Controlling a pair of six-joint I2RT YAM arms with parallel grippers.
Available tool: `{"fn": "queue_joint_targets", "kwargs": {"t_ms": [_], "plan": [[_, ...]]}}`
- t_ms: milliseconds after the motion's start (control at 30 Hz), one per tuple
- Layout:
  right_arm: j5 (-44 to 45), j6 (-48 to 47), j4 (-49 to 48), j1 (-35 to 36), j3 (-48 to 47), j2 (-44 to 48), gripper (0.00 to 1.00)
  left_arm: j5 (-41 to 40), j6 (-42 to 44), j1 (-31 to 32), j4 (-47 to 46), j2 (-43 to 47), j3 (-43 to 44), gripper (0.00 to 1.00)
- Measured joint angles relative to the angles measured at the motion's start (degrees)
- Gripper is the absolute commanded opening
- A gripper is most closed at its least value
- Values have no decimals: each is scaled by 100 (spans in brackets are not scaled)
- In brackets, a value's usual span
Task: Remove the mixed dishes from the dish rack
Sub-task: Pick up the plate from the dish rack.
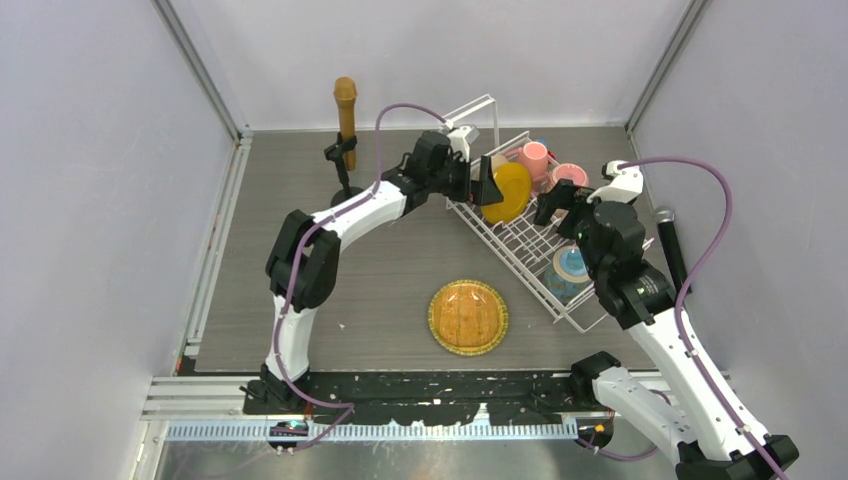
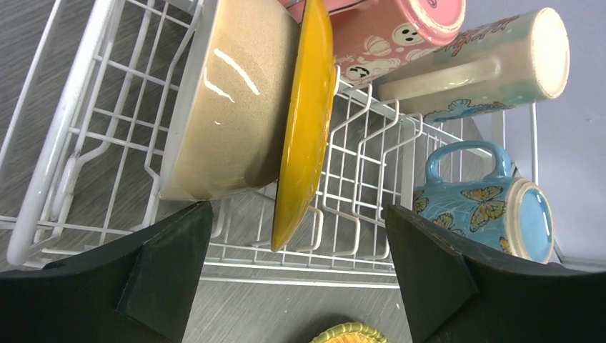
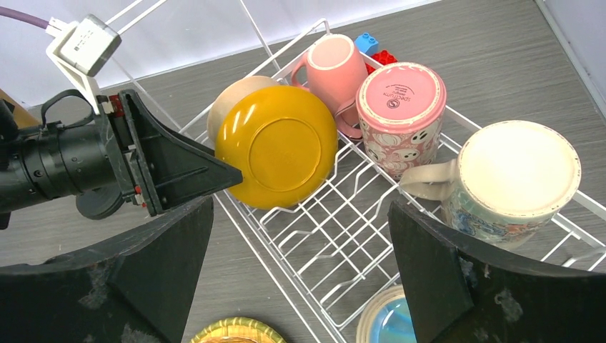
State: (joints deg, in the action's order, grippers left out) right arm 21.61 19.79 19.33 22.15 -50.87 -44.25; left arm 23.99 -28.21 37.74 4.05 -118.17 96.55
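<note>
1. Your left gripper (image 2: 296,214) gapes wide, empty, facing the glossy yellow round plate (image 2: 304,121) upright in the white wire dish rack (image 1: 520,250).
2. Your right gripper (image 3: 300,207) hangs open, empty, apparently above that rack.

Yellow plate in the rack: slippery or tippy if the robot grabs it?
Probably slippery: the yellow plate looks glossy. Likely rigid, though it could chip if knocked. It stands on edge beside the bowl, so a push might tip or roll it in the rack.
</note>
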Motion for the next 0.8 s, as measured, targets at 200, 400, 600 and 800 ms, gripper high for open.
{"fn": "queue_joint_targets", "kwargs": {"t_ms": [200,400,600,800], "plan": [[0,-13,-20,0,2,-2,100,0,11,74,4,-74,2,85],[0,-17,-90,0,4,-2,100,-20,-2,168,-57,-74,2,80],[-2,-17,-103,0,11,-26,100,-96,24,280,-127,-74,2,72],[-4,-17,-111,0,26,-42,100,-160,66,348,-219,-74,2,63]]}}
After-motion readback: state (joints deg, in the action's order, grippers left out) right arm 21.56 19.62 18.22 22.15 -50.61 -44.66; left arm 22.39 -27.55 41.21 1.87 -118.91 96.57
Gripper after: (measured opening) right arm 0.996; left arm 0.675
